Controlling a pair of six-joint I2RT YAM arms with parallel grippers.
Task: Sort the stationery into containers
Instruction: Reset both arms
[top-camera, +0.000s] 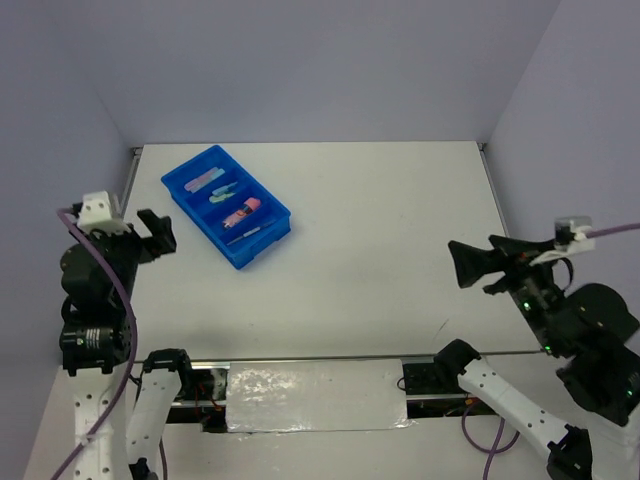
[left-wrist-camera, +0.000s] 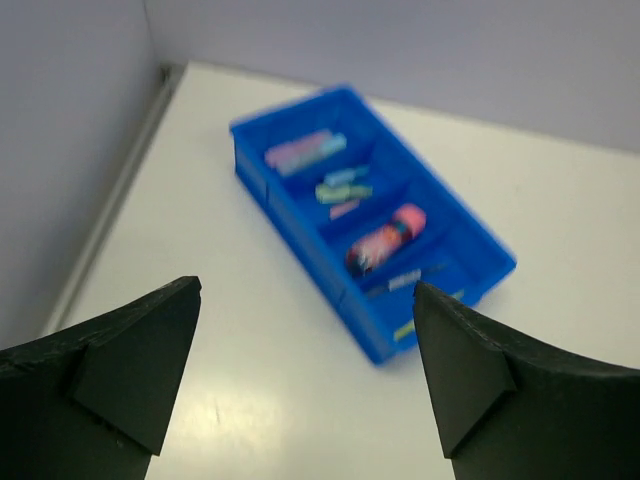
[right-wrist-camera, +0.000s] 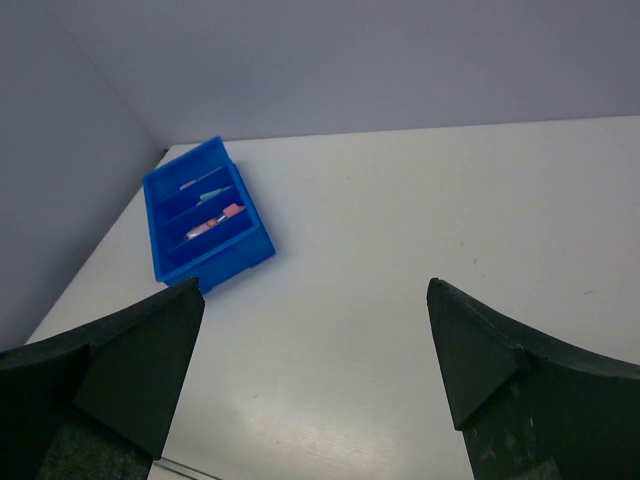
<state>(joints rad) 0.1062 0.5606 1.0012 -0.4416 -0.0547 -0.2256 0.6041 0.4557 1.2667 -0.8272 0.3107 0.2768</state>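
All the stationery that we can see lies inside the blue tray (top-camera: 203, 226), which stands on the table (top-camera: 380, 220). In its farthest compartment are pinkish-purple and light blue sticks (top-camera: 207, 180). The next one holds green and blue sticks (top-camera: 222, 193), the third a pink-capped bottle (top-camera: 243, 210), and the nearest a thin dark pen (top-camera: 246, 233) (it is too blurred for us to tell more).

The left gripper (left-wrist-camera: 306, 290) hangs near the tray's near-left side, with the jaws spread wide and nothing between them. The right gripper (right-wrist-camera: 315, 285) is well apart from the tray, on its right, also released and holding nothing.

We judge these items to be light, stiff and smooth. The round ones will probably roll or slip if they are pinched near an end, so we would take each one at its middle, across its short width. The pen lies low and close to the tray's walls, which leaves little room for the fingers, so it would need the most careful approach.
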